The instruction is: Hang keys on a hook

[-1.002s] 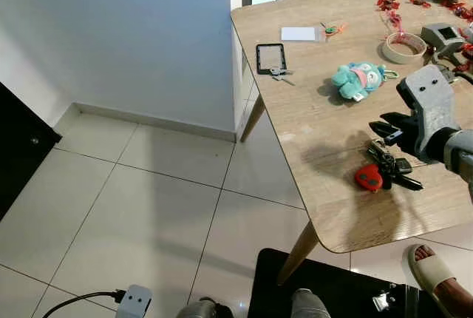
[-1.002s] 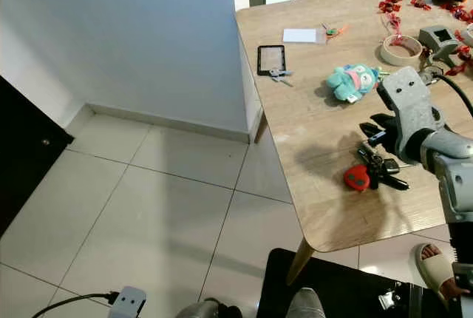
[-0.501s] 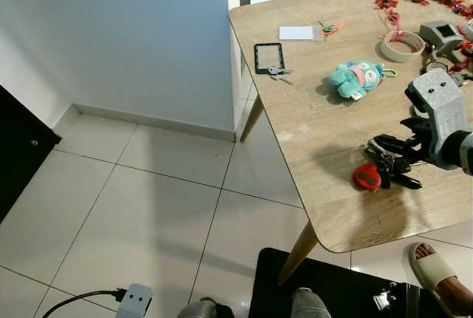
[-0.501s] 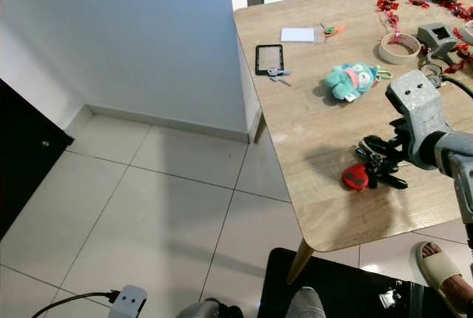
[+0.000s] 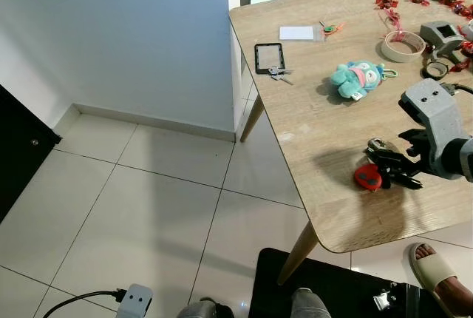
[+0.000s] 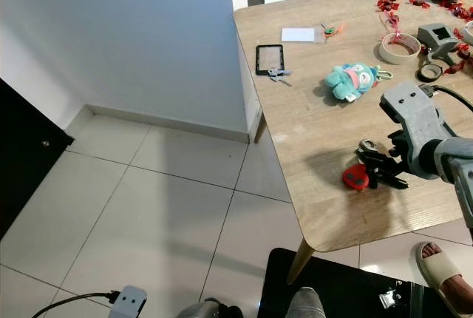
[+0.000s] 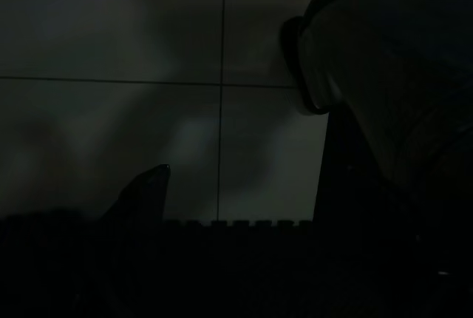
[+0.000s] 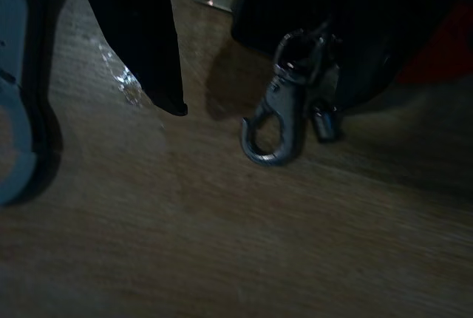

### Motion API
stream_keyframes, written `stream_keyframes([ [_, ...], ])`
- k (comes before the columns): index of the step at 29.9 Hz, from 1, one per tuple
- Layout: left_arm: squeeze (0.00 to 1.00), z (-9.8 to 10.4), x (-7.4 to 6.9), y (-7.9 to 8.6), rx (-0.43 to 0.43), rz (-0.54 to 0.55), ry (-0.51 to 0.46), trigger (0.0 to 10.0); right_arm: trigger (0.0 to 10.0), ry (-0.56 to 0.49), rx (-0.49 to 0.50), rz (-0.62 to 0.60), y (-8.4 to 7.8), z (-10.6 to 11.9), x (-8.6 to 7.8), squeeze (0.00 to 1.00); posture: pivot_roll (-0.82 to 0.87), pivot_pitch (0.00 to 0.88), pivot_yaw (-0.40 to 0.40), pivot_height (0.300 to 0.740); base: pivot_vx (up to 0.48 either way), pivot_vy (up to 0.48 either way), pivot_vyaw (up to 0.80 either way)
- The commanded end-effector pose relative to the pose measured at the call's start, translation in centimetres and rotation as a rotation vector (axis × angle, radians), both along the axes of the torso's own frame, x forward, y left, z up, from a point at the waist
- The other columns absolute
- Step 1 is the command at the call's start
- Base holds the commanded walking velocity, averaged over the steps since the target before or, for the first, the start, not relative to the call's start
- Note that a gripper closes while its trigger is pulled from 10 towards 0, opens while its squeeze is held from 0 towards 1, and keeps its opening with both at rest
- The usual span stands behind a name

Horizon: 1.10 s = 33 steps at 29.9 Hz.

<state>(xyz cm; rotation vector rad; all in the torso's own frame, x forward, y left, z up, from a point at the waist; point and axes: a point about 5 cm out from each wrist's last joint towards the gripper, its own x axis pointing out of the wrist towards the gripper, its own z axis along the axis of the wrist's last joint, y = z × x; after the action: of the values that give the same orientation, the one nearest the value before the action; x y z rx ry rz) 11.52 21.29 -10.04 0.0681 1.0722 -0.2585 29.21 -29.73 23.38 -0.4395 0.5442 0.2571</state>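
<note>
Left eye view: right gripper [image 5: 392,163] sits low at right-centre of frame, down at table [image 5: 318,133] level, fingers parted narrowly w/ tips over the keys [image 5: 395,170]. Keys lie just beside a red fob [image 5: 367,177], near the table's front edge; bunch's long axis runs roughly left-right across frame. Right arm is the near one; left hangs idle.

Right eye view: same layout; gripper tips touch or nearly touch the bunch, prob. not closed on it yet.

Left wrist view: very dark, floor tiles, a gripper fingertip and a large dark shape at right.

Right wrist view: metal snap clip [image 8: 277,122] at frame centre, one black finger [image 8: 140,37] upper left, apart from the clip.

Vs 0.5 s ago: gripper has dropped lower and nearer the keys; bunch itself hasn't shifted.
</note>
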Motion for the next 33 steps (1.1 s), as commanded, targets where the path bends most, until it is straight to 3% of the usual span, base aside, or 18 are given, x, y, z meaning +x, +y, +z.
stream_keyframes([
  [1, 0.00, -0.4, -1.3, 0.1, 0.005, -0.005, 0.041, 10.0, 10.0, 0.040, -0.017, -0.007, 0.0, -0.7, -0.4, 0.00, -0.16, 0.220, 0.107, 0.740, 0.000, 0.000, 0.00],
  [10, 0.00, -0.4, -1.4, 0.0, 0.005, -0.006, 0.042, 10.0, 9.8, 0.061, -0.021, -0.022, 0.0, -1.2, -0.4, 0.00, -0.16, 0.220, 0.107, 0.740, 0.000, 0.000, 0.00],
  [11, 0.00, -0.4, -1.3, 0.0, 0.005, -0.006, 0.042, 10.0, 0.0, 0.063, -0.021, -0.022, 0.0, -1.2, -0.5, 0.00, -0.16, 0.220, 0.107, 0.740, 0.000, 0.000, 0.00],
  [27, 0.00, -0.4, -1.4, -0.1, 0.002, -0.004, 0.043, 10.0, 0.0, 0.033, -0.012, -0.048, 0.2, -1.0, -0.2, 0.00, -0.17, 0.222, 0.105, 0.740, 0.000, 0.000, 0.00],
  [33, 0.00, -0.4, -1.3, -0.1, 0.003, -0.007, 0.042, 10.0, 0.0, -0.095, 0.003, -0.044, 0.5, 0.3, 0.7, 0.00, -0.17, 0.218, 0.104, 0.740, 0.000, 0.000, 0.00],
])
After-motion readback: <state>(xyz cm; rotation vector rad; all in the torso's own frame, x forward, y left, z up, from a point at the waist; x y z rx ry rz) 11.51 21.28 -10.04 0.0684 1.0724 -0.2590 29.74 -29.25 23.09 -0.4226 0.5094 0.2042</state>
